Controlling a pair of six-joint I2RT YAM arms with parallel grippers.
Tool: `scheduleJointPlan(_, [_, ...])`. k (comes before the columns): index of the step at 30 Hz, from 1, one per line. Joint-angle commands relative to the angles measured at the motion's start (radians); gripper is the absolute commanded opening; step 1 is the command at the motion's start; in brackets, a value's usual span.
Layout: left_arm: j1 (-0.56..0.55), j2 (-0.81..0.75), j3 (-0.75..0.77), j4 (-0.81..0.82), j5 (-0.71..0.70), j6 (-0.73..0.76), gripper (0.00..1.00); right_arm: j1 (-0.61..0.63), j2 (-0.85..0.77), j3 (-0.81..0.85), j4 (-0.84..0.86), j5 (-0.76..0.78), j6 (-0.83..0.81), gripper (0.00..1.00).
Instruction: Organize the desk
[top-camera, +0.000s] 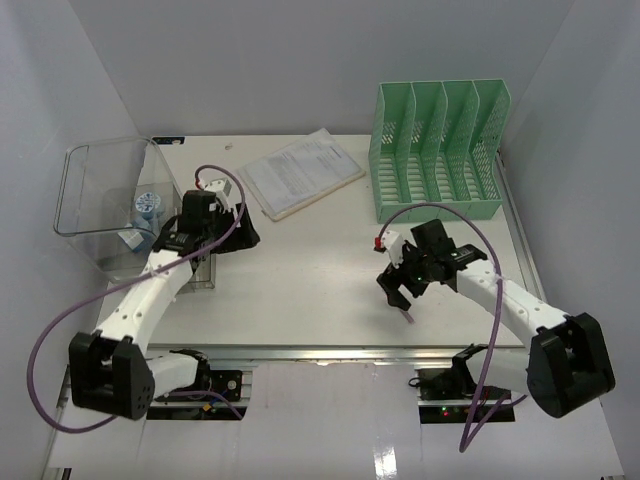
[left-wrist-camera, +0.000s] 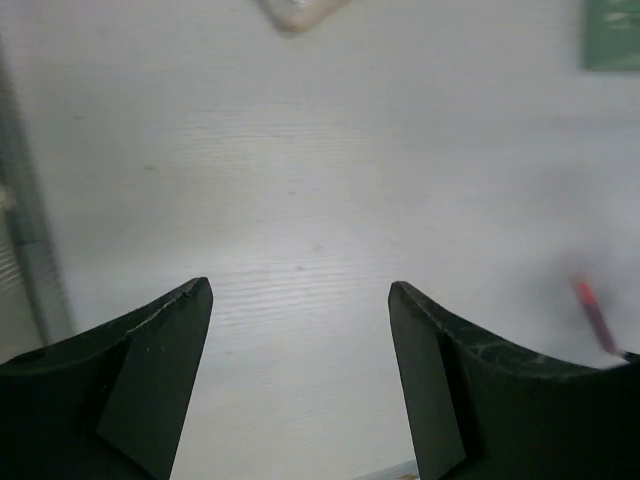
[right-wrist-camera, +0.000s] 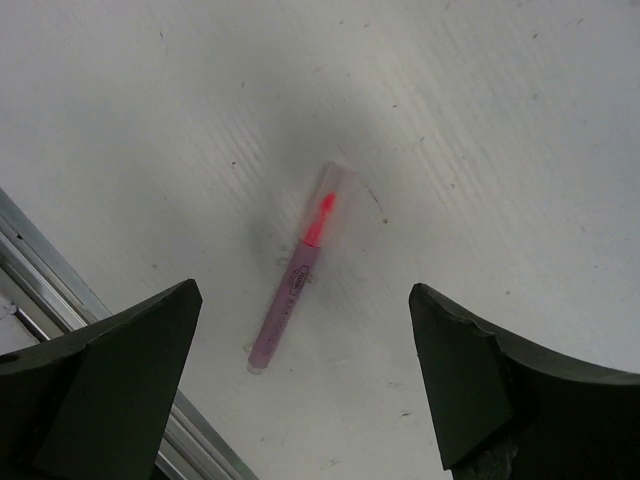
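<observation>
Right gripper (right-wrist-camera: 302, 290) nearest lens: fingers spread wide, nothing between them, hovering over pink pen (right-wrist-camera: 295, 275). Pen lies flat on desk (top-camera: 300, 290), close to front metal rail (top-camera: 330, 351), touching neither finger. Desk, white tabletop, spans scene beneath both arms. Left gripper (left-wrist-camera: 300, 288) also spread and empty, above bare desk left of centre, beside clear bin (top-camera: 100, 190) at left edge. Small blue-and-white item (top-camera: 147, 205) inside bin. Paper stack (top-camera: 300, 175) askew at far centre. Green slotted rack (top-camera: 440, 150) upright at far right.
</observation>
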Motion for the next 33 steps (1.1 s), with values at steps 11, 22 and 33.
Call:
scheduleJointPlan(11, [0.002,-0.634,-0.584,0.479,0.498,-0.527,0.91,0.157,0.270,0.078,0.023,0.234,0.122,0.68])
scheduleJointPlan(22, [-0.090,-0.741,-0.850,0.859,0.475,-0.791,0.90,0.119,0.328,0.117,0.032,0.148,0.128,0.27])
scheduleJointPlan(33, [-0.586,-0.125,-0.774,1.405,0.080,-0.763,0.90,-0.051,0.311,0.270,0.029,-0.210,0.190,0.08])
